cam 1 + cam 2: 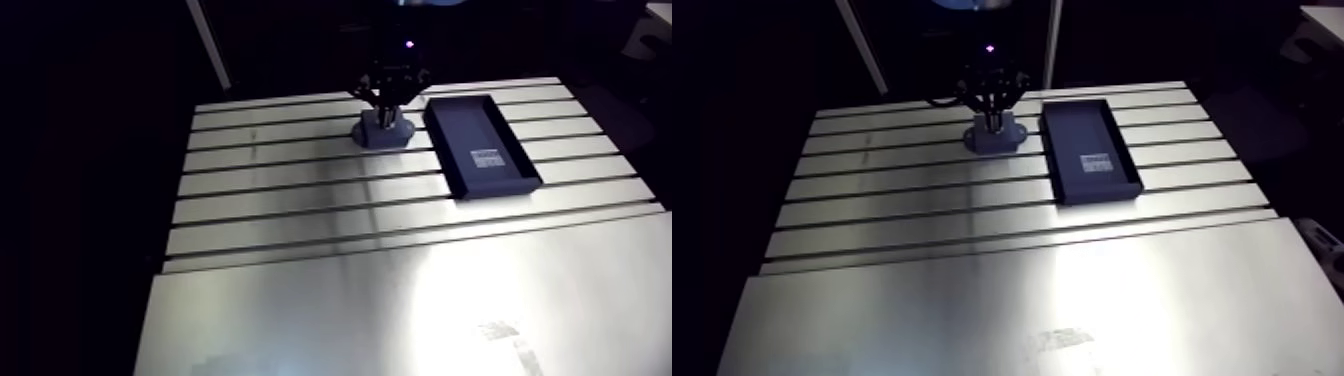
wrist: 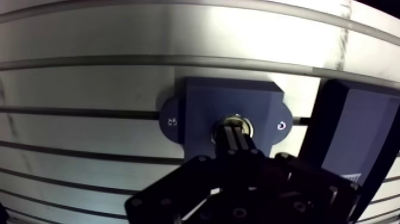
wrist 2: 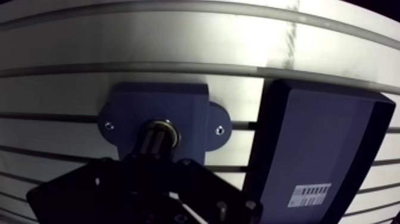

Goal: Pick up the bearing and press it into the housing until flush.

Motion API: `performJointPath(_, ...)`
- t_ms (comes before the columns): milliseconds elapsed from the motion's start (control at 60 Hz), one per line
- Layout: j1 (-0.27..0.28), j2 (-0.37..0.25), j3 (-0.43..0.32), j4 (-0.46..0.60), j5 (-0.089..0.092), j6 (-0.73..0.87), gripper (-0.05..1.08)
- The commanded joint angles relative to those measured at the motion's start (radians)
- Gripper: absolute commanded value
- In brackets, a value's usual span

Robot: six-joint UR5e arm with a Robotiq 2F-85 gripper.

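We're right on it: the gripper (image 2: 233,134) hangs over the middle of the housing (image 2: 232,95). Its two fingers are drawn narrow, all but touching, with nothing pinched between them that we can see. Their tips sit on or just above the bearing (image 2: 250,127), whose bright metal ring peeks out around them from the housing's bore. So the bearing lies dead centre under the pincer, with no clock offset at all, and the line that matters runs straight down the bore. We judge the next move to be a plain downward press, tips kept square so the ring doesn't cock. Whether it's flush yet, we can't tell from here. The housing's two screw lugs stretch from nine to three o'clock across the slotted table (image 2: 89,83). Out at three o'clock of the housing, just beside it, lies the dark tray (image 1: 465,125), its long axis running roughly twelve to six.
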Motion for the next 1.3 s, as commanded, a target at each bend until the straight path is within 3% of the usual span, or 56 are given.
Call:
performJointPath(17,-0.001,0.001,-0.001,0.0,0.0,0.0,1.08)
performJointPath(333,0.0,-0.004,-0.007,0.002,0.004,0.0,1.08)
performJointPath(933,0.0,-0.075,-0.019,0.058,0.004,-0.003,1.06)
performJointPath(1000,0.001,-0.082,-0.02,0.058,0.003,-0.002,0.94)
performJointPath(1017,0.002,-0.088,-0.02,0.06,0.003,-0.001,0.73)
performJointPath(1033,0.002,-0.093,-0.021,0.069,0.002,0.0,0.42)
performJointPath(1050,0.002,-0.093,-0.021,0.069,0.002,0.0,0.42)
performJointPath(1067,0.002,-0.095,-0.024,0.085,-0.001,-0.002,0.18)
performJointPath(1083,0.002,-0.095,-0.024,0.085,-0.001,-0.002,0.18)
performJointPath(1100,0.002,-0.098,-0.029,0.107,-0.001,-0.002,0.03)
performJointPath(1300,0.002,-0.149,-0.059,0.169,0.003,-0.002,0.0)
